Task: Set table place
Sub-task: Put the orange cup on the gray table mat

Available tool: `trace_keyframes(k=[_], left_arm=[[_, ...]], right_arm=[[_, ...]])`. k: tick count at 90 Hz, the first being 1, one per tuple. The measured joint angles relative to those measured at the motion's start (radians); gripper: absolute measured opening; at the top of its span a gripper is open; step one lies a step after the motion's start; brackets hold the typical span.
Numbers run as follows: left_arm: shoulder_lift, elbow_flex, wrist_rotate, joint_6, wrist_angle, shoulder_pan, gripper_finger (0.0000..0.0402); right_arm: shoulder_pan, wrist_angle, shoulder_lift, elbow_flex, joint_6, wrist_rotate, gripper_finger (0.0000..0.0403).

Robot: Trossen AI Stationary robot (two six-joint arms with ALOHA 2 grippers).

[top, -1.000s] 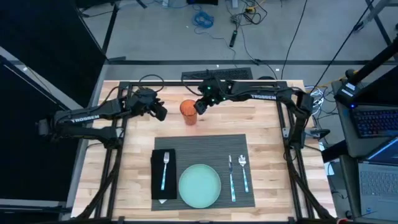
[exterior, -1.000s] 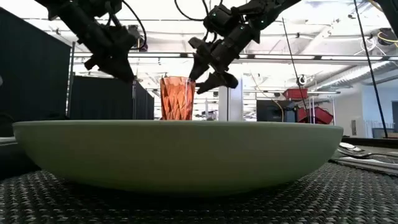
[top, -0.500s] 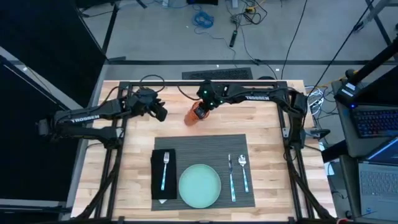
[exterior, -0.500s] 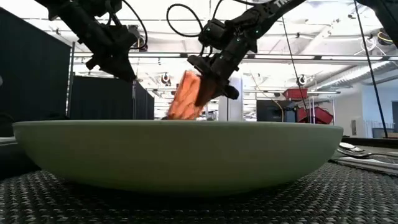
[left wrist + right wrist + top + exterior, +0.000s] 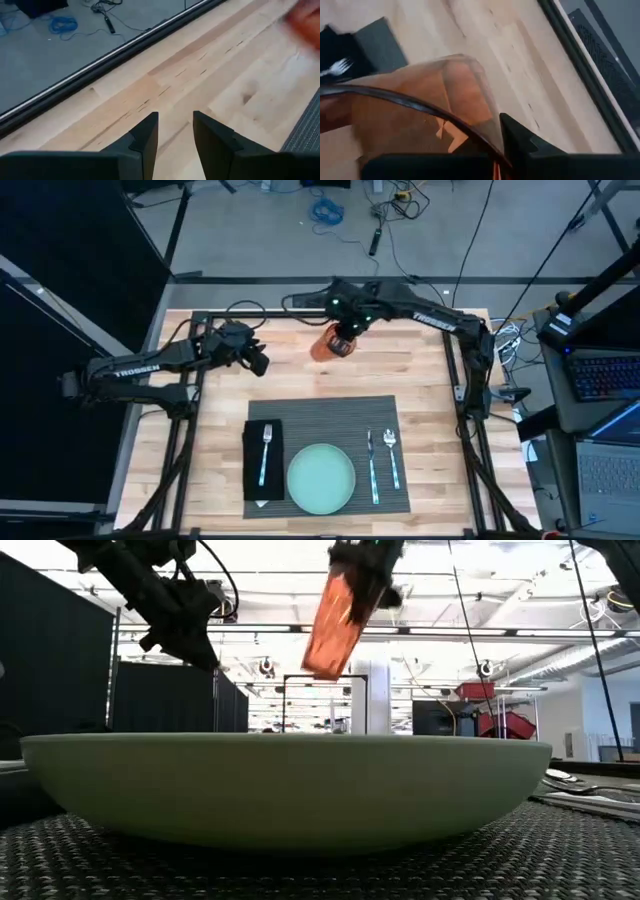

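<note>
Placemat [image 5: 328, 452], dark grey and ribbed, lies on the near half of the wooden table [image 5: 430, 370], and everything else can be placed from it. On its left end sits a black folded napkin [image 5: 263, 461] with a fork [image 5: 266, 452] lying along it. At the middle of the mat, close to the near edge, stands the pale teal plate [image 5: 321, 478], which fills the front of the low view [image 5: 285, 785]. On the right end of the mat a knife [image 5: 372, 465] and a spoon [image 5: 391, 455] lie side by side, the knife nearer the plate.

Beyond the mat's far left corner the left gripper [image 5: 256, 360] hangs above bare wood, well apart from the mat; its own camera shows its two dark fingers [image 5: 146, 142] parted with a narrow gap and nothing between them, above the planks [image 5: 200, 95] near the table's far edge.

Beyond the middle of the mat's far edge the right gripper [image 5: 342, 340] holds an orange faceted glass [image 5: 326, 344], its fingers closed on it. The low view shows the glass [image 5: 338, 618] lifted clear of the table and tilted, high above the plate's rim. In the right wrist view the glass [image 5: 420, 115] fills the near part of the picture, with one dark finger [image 5: 522, 142] against its side.
</note>
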Motion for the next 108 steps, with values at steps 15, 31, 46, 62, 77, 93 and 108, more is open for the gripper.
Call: trace_keyframes(k=[15, 31, 46, 62, 77, 93, 108], left_arm=[[0.0, 0.0, 0.06, 0.05, 0.012, 0.0, 0.0105], [0.0, 0.0, 0.101, 0.11, 0.026, 0.001, 0.0105], [0.0, 0.0, 0.147, 0.154, 0.03, 0.003, 0.0105], [0.0, 0.0, 0.209, 0.208, 0.034, 0.003, 0.0105], [0.0, 0.0, 0.249, 0.231, 0.045, 0.003, 0.0105], [0.0, 0.0, 0.284, 0.231, 0.046, 0.003, 0.0105], [0.0, 0.0, 0.285, 0.224, 0.049, 0.003, 0.0105]], right_arm=[[0.049, -0.172, 0.002, 0.041, 0.092, 0.002, 0.0], [0.141, -0.172, 0.018, -0.017, 0.184, -0.037, 0.0], [0.198, -0.174, 0.023, -0.098, 0.296, -0.057, 0.0], [0.236, -0.134, 0.024, -0.208, 0.405, -0.079, 0.0], [0.269, -0.032, 0.023, -0.313, 0.475, -0.084, 0.0], [0.29, 0.071, 0.023, -0.403, 0.512, -0.105, 0.0], [0.293, 0.094, 0.023, -0.453, 0.522, -0.101, 0.0]])
